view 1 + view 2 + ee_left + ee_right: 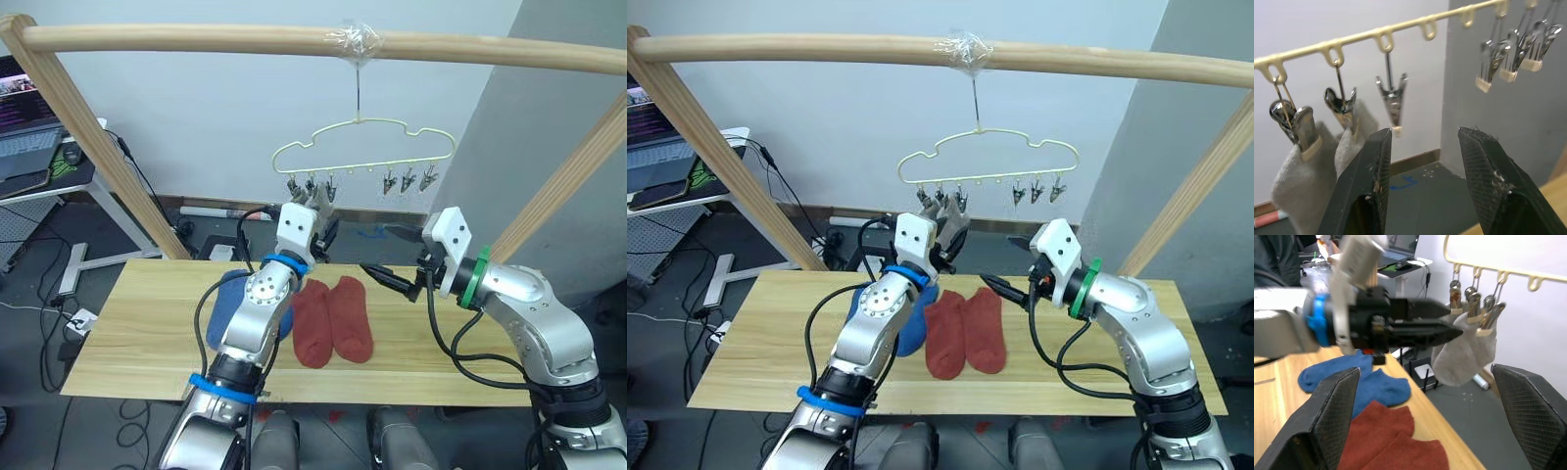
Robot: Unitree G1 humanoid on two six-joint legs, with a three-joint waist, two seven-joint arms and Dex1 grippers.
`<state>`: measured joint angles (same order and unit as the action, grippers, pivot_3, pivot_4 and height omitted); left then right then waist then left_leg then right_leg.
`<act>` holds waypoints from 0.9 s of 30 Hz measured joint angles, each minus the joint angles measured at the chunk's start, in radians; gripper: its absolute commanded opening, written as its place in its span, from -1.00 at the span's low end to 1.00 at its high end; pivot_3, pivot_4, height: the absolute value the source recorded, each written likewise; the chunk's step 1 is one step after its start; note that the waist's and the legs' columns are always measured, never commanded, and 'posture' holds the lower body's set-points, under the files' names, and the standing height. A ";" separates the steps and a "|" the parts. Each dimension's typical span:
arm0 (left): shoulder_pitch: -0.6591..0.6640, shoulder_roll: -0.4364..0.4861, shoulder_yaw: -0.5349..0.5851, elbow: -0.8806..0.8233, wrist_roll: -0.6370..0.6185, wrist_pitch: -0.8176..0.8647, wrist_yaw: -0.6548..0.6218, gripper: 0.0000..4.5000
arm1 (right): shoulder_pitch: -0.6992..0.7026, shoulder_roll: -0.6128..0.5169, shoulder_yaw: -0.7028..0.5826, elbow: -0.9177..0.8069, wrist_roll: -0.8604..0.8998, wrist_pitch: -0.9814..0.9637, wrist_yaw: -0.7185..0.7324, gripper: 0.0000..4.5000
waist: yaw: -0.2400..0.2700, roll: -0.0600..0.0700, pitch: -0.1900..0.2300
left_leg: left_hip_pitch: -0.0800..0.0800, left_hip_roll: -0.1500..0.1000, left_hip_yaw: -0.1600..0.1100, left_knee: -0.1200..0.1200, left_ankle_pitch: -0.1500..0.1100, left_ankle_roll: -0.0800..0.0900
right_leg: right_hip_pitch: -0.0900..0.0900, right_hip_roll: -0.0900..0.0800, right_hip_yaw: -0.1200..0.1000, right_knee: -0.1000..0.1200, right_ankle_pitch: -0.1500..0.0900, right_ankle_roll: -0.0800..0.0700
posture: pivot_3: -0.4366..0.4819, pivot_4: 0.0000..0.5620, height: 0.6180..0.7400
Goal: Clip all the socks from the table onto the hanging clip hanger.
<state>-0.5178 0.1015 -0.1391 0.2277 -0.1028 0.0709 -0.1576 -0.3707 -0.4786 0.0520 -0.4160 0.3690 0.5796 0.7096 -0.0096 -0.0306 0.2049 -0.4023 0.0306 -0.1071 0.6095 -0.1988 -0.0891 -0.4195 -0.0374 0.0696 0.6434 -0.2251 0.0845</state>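
— Where are the grey socks [1463, 355]?
— Clipped to the clip hanger [364, 147], just beside the left gripper [1425, 161], whose fingers stand apart, empty.
— The right gripper [1425, 431]?
— Wide open, empty (rust-red socks [333, 320] and blue socks [1354, 379] lie on the table [147, 343] below).

Socks [333, 321] on table [147, 333], under hanger [363, 147]
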 measured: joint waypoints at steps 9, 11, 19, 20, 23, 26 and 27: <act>-0.187 -0.056 0.051 0.356 0.040 -0.160 0.015 -0.03 | -0.014 0.002 -0.020 -0.007 0.016 0.004 -0.037 1.00 | -0.019 0.000 0.000 | -0.001 0.000 0.000 0.000 0.000 0.000 | 0.000 0.000 0.000 0.000 0.002 0.003 | -0.16 -0.45 1.00; -0.228 -0.060 0.064 0.414 0.045 -0.192 0.014 -0.03 | -0.014 -0.004 -0.021 -0.007 0.016 0.004 -0.038 1.00 | -0.024 0.000 0.000 | -0.001 0.000 0.000 0.000 0.000 0.000 | 0.000 0.000 0.000 0.000 0.002 0.004 | -0.18 -0.45 1.00; -0.283 -0.064 0.079 0.519 0.076 -0.258 0.043 -0.03 | -0.014 -0.010 -0.022 -0.008 0.016 0.003 -0.047 1.00 | -0.037 0.000 0.000 | 0.000 0.000 0.000 -0.001 0.000 0.000 | 0.000 0.000 0.000 0.000 0.002 0.004 | -0.20 -0.44 1.00; -0.283 -0.064 0.080 0.519 0.082 -0.260 0.053 -0.03 | -0.014 -0.010 -0.022 -0.008 0.016 0.003 -0.052 1.00 | -0.040 0.000 0.000 | 0.000 0.000 0.000 -0.001 0.000 0.000 | 0.000 0.000 0.000 0.000 0.002 0.004 | -0.19 -0.44 1.00; -0.286 -0.062 0.085 0.525 0.098 -0.272 0.069 -0.03 | -0.014 -0.010 -0.021 -0.010 0.016 0.004 -0.058 1.00 | -0.044 0.000 0.000 | 0.000 0.000 0.000 -0.001 0.000 0.000 | 0.000 0.000 0.000 0.000 0.002 0.004 | -0.19 -0.44 1.00; -0.304 -0.056 0.088 0.536 0.112 -0.278 0.090 -0.03 | -0.015 -0.011 -0.021 -0.010 0.016 0.004 -0.059 1.00 | -0.044 0.000 0.000 | 0.000 0.000 0.000 -0.001 0.000 0.000 | 0.000 0.000 0.000 0.000 0.002 0.004 | -0.19 -0.45 1.00; -0.310 -0.053 0.089 0.539 0.119 -0.279 0.097 -0.03 | -0.016 -0.011 -0.021 -0.010 0.016 0.004 -0.059 1.00 | -0.044 0.000 0.000 | 0.000 0.000 0.000 -0.001 0.000 0.000 | 0.000 0.000 0.000 0.000 0.002 0.004 | -0.19 -0.45 1.00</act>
<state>-0.8281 0.0482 -0.0496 0.7662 0.0158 -0.2081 -0.0603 -0.3863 -0.4895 0.0306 -0.4256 0.3850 0.5835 0.6510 -0.0537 -0.0306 0.2049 -0.4026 0.0303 -0.1074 0.6090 -0.1989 -0.0892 -0.4197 -0.0373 0.0696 0.6433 -0.2228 0.0887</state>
